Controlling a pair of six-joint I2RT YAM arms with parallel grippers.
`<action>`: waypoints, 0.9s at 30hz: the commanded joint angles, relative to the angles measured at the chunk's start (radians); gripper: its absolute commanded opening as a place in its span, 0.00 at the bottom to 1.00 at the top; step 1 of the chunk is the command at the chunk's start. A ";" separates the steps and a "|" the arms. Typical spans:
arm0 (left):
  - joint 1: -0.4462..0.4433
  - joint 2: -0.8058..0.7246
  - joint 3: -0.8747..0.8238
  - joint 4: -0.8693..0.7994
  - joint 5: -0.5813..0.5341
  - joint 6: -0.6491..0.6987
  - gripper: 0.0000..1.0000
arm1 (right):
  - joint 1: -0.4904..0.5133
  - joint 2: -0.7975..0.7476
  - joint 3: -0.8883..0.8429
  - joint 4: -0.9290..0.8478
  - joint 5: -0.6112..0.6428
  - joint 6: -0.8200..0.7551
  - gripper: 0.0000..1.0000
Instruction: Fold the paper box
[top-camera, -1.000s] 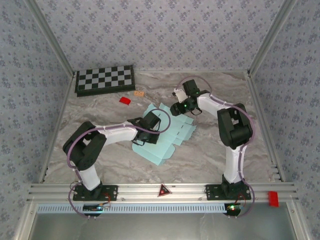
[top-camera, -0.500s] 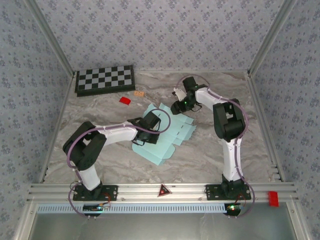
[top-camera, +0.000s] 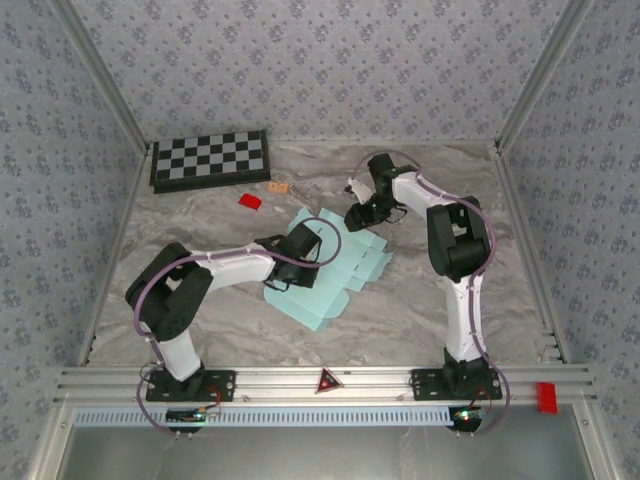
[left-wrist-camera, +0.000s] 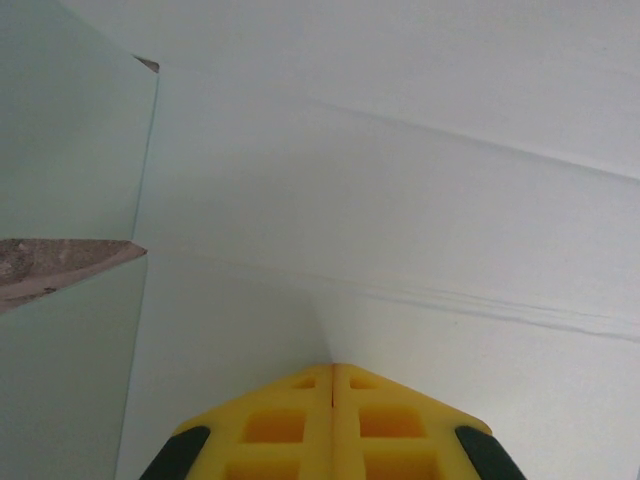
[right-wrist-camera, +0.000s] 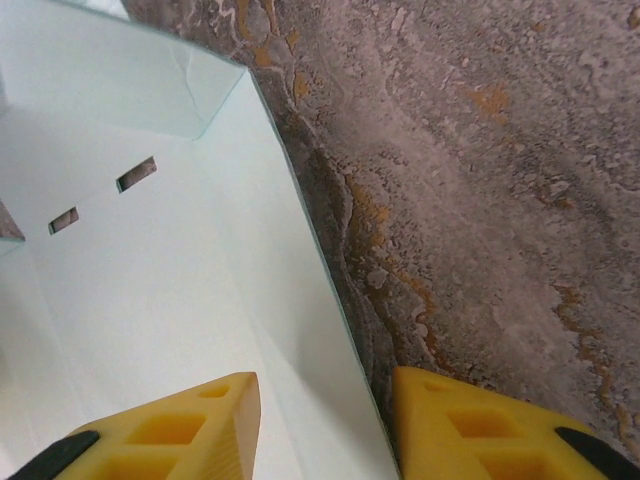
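The paper box (top-camera: 322, 275) lies as a flat, pale cyan sheet near the middle of the tabletop (top-camera: 420, 300). Its flaps are spread out, and one corner points toward the near edge.

The left hand (left-wrist-camera: 333, 372) is clenched. Its two yellow fingers (left-wrist-camera: 290, 425) are pressed together with no gap, and their tips are down on the plain surface of the sheet just short of a crease line. Nothing is caught between them. From above, this hand sits on the left part of the sheet, with its arm reaching in from the near left corner.

The right hand (right-wrist-camera: 322, 378) is released at the far right edge of the sheet. Its fingers stand apart, one over the sheet and the other over the bare marbled tabletop, and the sheet's edge runs up between them. Two small slits (right-wrist-camera: 135, 174) show in the sheet just beyond.

A checkerboard (top-camera: 208, 158) lies flat in the far left corner. A small red block (top-camera: 249, 200) and a tiny orange piece (top-camera: 278, 187) lie between the checkerboard and the sheet, apart from both.
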 joint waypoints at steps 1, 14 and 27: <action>-0.001 0.016 -0.013 -0.045 -0.040 0.009 0.00 | 0.001 -0.013 0.012 -0.057 -0.066 -0.057 0.37; -0.001 0.016 -0.011 -0.045 -0.043 0.008 0.00 | 0.014 -0.115 -0.053 -0.033 -0.058 -0.205 0.26; -0.001 0.009 -0.012 -0.041 -0.044 0.009 0.00 | 0.046 -0.191 -0.133 0.056 0.018 -0.293 0.10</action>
